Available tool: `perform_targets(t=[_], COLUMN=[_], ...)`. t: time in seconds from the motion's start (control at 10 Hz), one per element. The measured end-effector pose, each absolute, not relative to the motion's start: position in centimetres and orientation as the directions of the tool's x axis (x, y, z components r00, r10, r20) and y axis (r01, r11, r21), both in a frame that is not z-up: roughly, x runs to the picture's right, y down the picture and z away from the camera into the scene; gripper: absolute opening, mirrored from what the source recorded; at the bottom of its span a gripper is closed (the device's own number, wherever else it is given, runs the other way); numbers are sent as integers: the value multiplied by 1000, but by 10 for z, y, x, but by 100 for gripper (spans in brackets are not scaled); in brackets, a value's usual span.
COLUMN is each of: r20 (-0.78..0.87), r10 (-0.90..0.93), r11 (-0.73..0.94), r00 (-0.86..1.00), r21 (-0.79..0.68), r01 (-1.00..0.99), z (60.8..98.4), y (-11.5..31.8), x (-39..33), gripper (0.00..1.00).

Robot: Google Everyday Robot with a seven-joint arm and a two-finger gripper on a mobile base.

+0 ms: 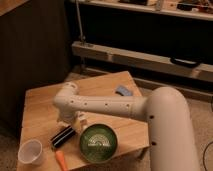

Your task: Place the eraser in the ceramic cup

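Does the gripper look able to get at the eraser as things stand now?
Probably yes. The gripper, open and empty, hangs right next to the eraser, with nothing between them. The green bowl sits close beside it but does not cover the eraser.

Robotics lab or workshop: cluttered shelving at twelve o'clock; white robot arm with gripper low over wooden table at seven.

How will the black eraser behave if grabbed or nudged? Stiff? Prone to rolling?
Probably stiff: the eraser looks like a flat, straight-edged block. It is unlikely to roll, since it lies flat on the table; an off-centre push would more likely slide or pivot it. The pincer hangs by its right end, so a low grasp seems needed.
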State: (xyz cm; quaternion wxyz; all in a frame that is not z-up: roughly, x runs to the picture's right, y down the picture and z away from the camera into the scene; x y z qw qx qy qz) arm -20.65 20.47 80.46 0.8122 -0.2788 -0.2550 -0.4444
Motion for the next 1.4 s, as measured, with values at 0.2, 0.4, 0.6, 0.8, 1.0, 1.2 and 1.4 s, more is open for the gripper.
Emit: perform_targets(t=[0.2,0.4,0.6,0.8,1.0,1.2,1.4], r20=[679,686,684,672,658,648,661], r10=[-563,-546,-547,-549,-560,-583,-588], r11=[443,451,448,456,455,435,422], r00=[471,481,482,496,503,490,466], r21=[-233,-243,-246,-257,-264,-260,-241], r01=[866,859,859,852,851,862,874], z=[811,816,817,818,818,820,823], y=[214,220,222,220,217,213,202], x=[-209,-204,-206,-202,-200,-202,-199], gripper=[80,80,67,48,28,5,0])
